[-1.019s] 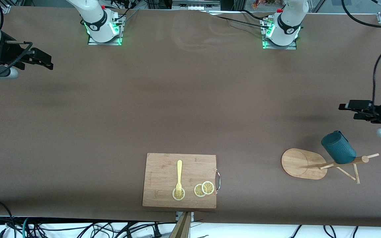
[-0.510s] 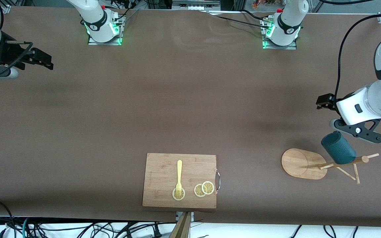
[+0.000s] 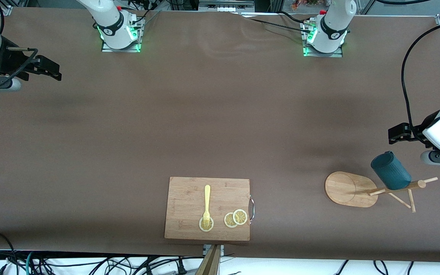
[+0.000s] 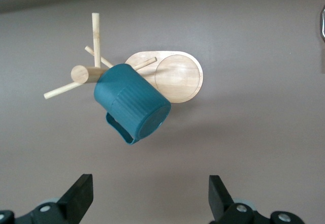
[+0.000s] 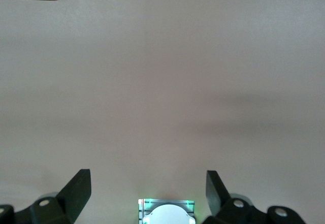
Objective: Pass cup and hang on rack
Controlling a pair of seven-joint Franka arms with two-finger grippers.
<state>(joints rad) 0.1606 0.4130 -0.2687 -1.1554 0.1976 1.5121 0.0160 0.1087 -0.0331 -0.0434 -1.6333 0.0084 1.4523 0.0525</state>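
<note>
Cup (image 3: 390, 170) hung on rack (image 3: 351, 188) | you left both grippers (image 4: 150, 196) (image 5: 147, 191) spread, empty | cup likely rigid, light: take its wall.

Both Franka arms: glossy white shells, black ring bands at the joints. Right arm base (image 3: 118, 32) and left arm base (image 3: 325, 36) each sit on a metal plate lit green along the edge; a red spot shows near the top of each base. Black cables run from the bases toward the table edge just beside them.

Left gripper (image 4: 150, 196): two matte black wedge-shaped fingers (image 4: 80, 196), grey round screws at their roots. A white wrist housing carries it, with a thick black cable (image 3: 405, 82) looping above.

Right gripper (image 5: 147, 191): same black wedge fingers (image 5: 76, 188) and grey screws; silver wrist, black bracket frame.
</note>
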